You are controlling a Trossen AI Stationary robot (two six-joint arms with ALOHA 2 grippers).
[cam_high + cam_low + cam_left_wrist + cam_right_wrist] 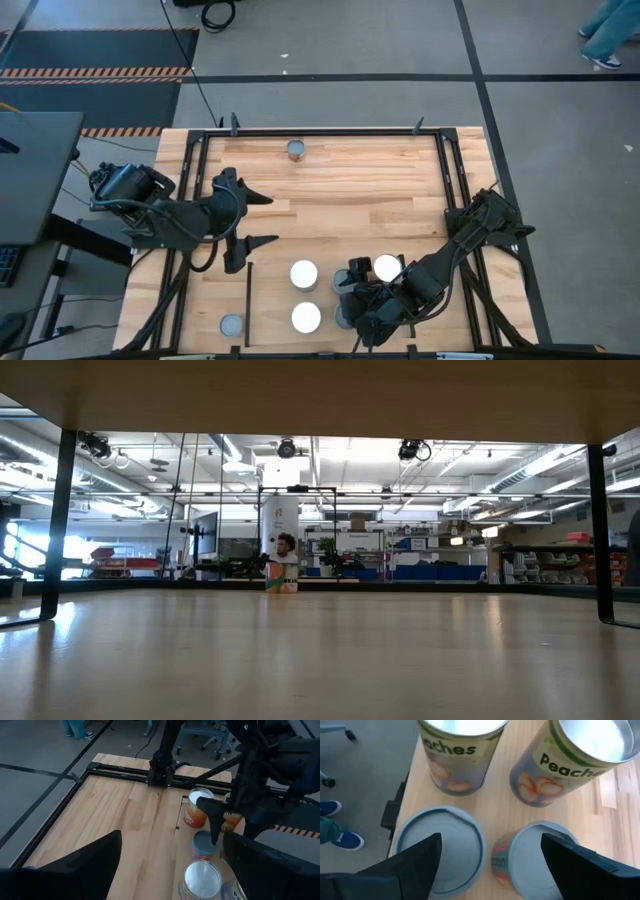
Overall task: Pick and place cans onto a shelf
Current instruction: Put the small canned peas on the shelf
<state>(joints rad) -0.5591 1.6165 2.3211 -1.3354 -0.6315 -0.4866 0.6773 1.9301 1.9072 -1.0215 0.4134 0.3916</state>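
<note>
Right tool (352, 300) (fingers spread) hovers over crowded cans (535, 762); left tool (262, 220), spread, waits apart.

Right end effector (352, 300) among cans (304, 274); left end effector (262, 220) open mid-table.

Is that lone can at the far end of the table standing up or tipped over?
Standing upright. From above, the lone can shows its round top and a strip of its side, and the table-level camera sees it standing on its base.

high: straight down over whole table (330, 200) | low: level along tabletop, facing room | right wrist: close above cans (455, 755) | left wrist: farther back, shares them
</note>
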